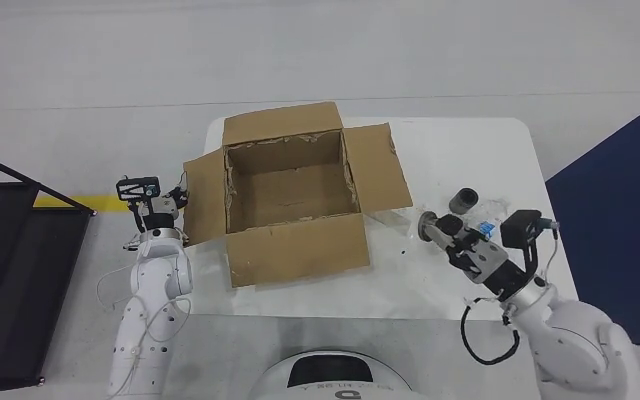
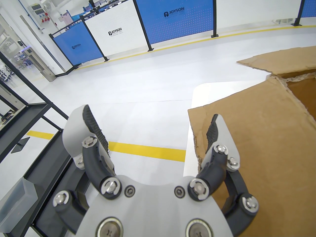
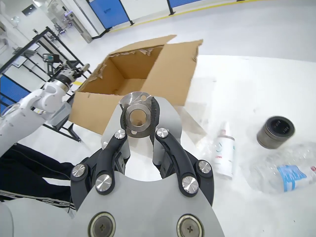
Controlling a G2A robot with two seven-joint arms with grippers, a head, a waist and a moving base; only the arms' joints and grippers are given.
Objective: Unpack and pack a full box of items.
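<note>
The metal flange (image 3: 135, 99) is clamped in the right gripper (image 3: 138, 114), above the table (image 1: 480, 150) just right of the open box (image 1: 290, 190). Its bore points toward the box, whose opening lies to the left. The left gripper (image 2: 151, 114), jaws apart, hangs beside the box's left flap.

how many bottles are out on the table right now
2. A small white bottle lies on the table beside the cardboard box. A crushed clear bottle with a blue label lies next to it, by the dark metal cylinder. The box looks empty.
</note>
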